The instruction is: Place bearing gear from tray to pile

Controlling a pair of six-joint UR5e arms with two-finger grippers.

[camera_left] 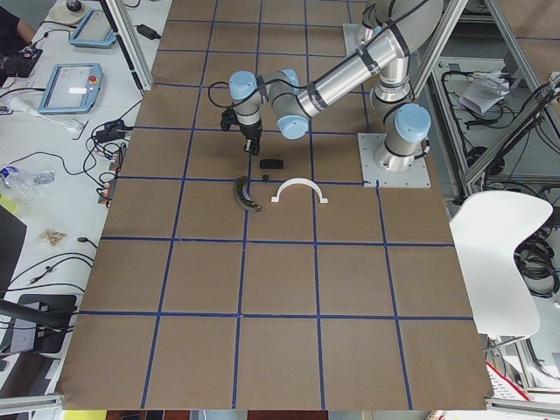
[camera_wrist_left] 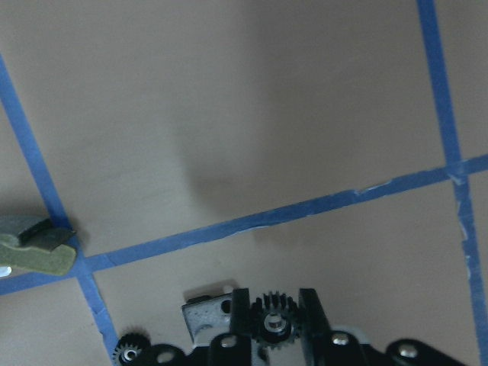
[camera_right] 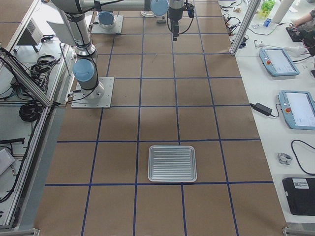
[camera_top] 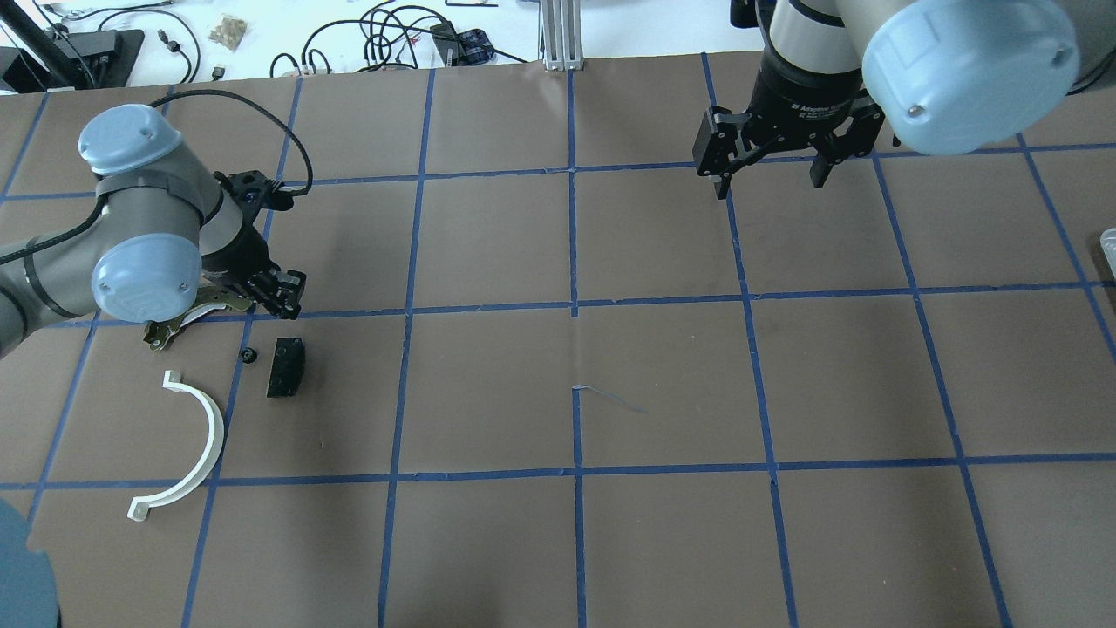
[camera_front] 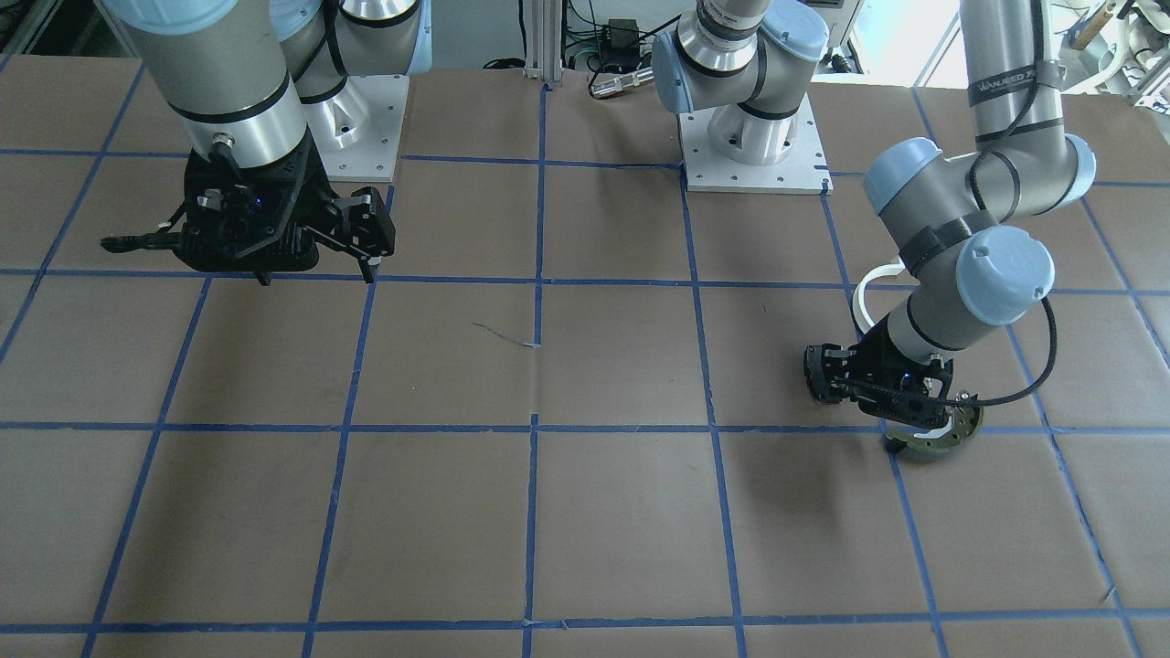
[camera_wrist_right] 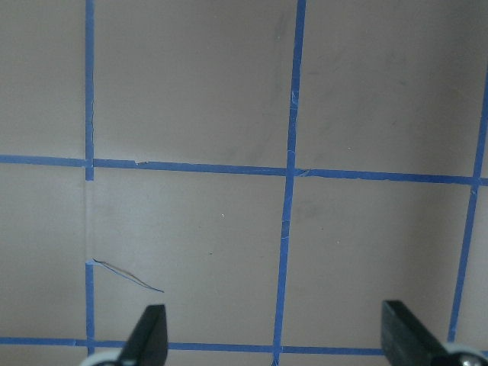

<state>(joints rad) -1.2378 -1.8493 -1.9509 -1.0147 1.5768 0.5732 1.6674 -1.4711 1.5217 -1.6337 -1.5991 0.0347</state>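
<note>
My left gripper (camera_top: 283, 301) is low over the table at the pile, shut on a small black bearing gear (camera_wrist_left: 274, 323) that sits between its fingers. A second small black gear (camera_top: 250, 355) lies on the table beside the black rectangular pad (camera_top: 285, 366). The olive brake shoe (camera_top: 170, 330) lies partly under my left wrist. The white half-ring (camera_top: 196, 445) lies nearer the robot. The ribbed silver tray (camera_right: 172, 163) at the far end looks empty. My right gripper (camera_top: 767, 174) hangs open and empty above the table.
The table is brown paper with a blue tape grid. A loose scrap of tape (camera_top: 610, 397) lies near the middle. The arm bases (camera_front: 754, 146) stand at the robot's edge. Cables and tablets lie beyond the table's far edge.
</note>
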